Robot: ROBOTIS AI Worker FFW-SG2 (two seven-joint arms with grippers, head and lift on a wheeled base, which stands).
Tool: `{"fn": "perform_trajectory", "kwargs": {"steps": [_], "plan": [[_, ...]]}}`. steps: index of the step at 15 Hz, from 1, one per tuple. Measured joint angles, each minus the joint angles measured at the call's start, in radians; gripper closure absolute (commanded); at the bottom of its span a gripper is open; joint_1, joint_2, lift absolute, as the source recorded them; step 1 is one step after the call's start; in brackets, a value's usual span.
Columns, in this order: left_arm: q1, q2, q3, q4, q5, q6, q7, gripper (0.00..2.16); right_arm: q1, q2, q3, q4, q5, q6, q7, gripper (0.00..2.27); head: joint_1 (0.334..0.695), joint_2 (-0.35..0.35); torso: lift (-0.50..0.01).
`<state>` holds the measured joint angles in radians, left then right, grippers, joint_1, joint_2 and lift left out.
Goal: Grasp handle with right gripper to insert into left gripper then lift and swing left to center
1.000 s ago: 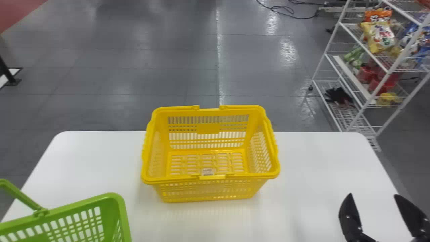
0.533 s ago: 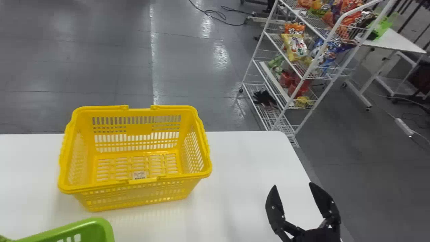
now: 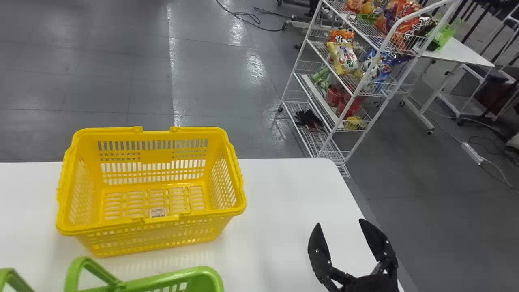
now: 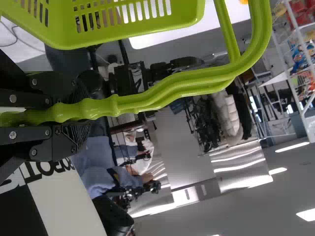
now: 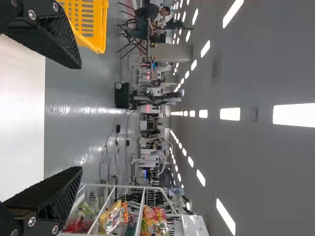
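The left gripper [image 4: 75, 111] is closed on the green handle [image 4: 182, 84], and the handle bars run close together where they come to its fingers. The handle belongs to the green basket [image 3: 174, 280], which is at the bottom edge of the head view, nearer to the robot than the yellow basket [image 3: 117, 225]. The right gripper [image 3: 342, 228] is open, with its two fingers wide apart and nothing between them; it is over the right part of the white table [image 3: 275, 186]. The yellow basket stands upright on this table, to the left of the right gripper. Behind the table, on the floor, there is a white wire rack [image 3: 352, 99] with snack bags [image 3: 344, 57], and on its lowest shelf lie black gloves [image 3: 308, 117]. Farther to the right stands another white table [image 3: 462, 52].
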<state>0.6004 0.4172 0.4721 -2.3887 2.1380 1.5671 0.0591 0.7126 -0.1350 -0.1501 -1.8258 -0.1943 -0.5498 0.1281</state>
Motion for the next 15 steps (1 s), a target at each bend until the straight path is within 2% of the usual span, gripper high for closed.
{"fn": "perform_trajectory", "kwargs": {"steps": [8, 15], "plan": [[-0.177, -0.017, -0.246, 0.074, -0.087, 0.000, 0.048, 1.98, 0.015, 0.000, 0.023, -0.001, 0.028, -0.006, 0.009, 0.06, 0.695, -0.350, -0.093], [-0.215, -0.028, -0.283, 0.104, -0.105, 0.000, 0.062, 1.98, 0.021, -0.005, 0.039, 0.000, 0.036, -0.006, 0.010, 0.06, 0.695, -0.350, -0.093]]}}
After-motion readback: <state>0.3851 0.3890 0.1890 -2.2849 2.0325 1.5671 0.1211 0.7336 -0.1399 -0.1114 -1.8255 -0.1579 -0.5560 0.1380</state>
